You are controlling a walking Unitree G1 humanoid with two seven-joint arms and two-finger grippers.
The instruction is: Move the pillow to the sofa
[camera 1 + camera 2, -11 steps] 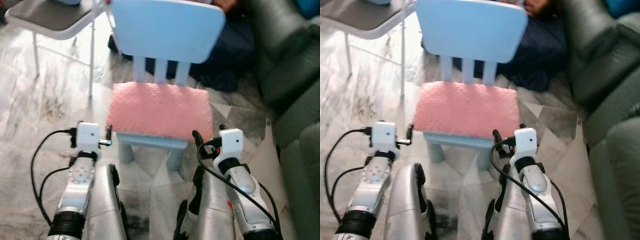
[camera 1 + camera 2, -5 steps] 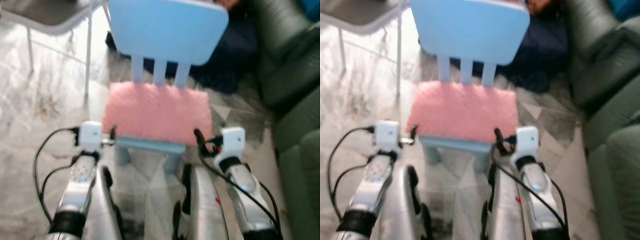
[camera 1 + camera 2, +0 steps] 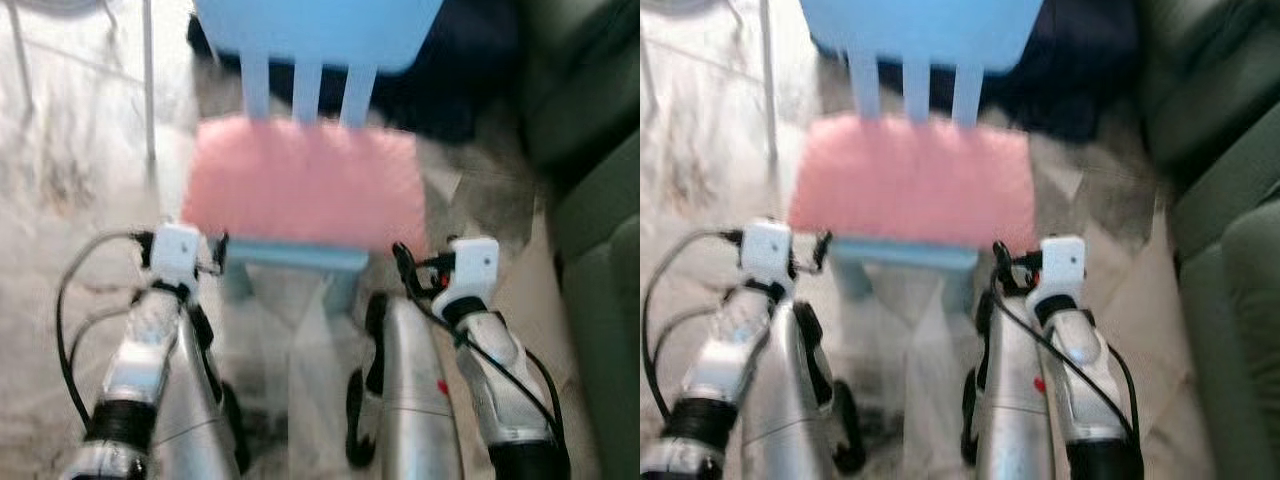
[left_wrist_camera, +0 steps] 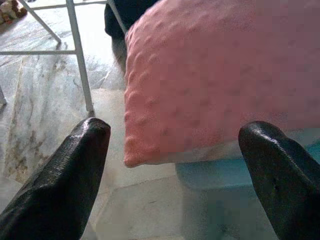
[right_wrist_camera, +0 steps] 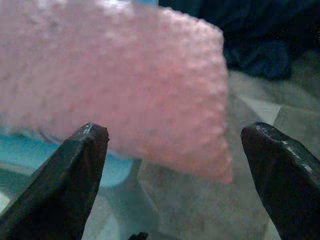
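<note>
**Head views: both grippers open at the front corners of the pink pillow**

Left eye view, blurred, shows the pink pillow [image 3: 305, 185] lying flat on the seat of a small light-blue chair [image 3: 300, 30] in the upper middle of the frame. The left gripper [image 3: 213, 255] sits at the pillow's lower-left corner and the right gripper [image 3: 402, 268] at its lower-right corner, both near the seat's front edge. In the left wrist view the two black fingers [image 4: 60, 185] stand wide apart, framing the pillow's corner, which overhangs the blue seat. The right wrist view shows its fingers [image 5: 55, 185] likewise spread, the other pillow corner between and beyond them. Neither gripper touches the pillow. A dark green sofa [image 3: 600, 250] fills the right edge, marble floor [image 3: 60, 180] lies on the left, and a dark bundle [image 3: 470, 70] sits behind the chair.
</note>
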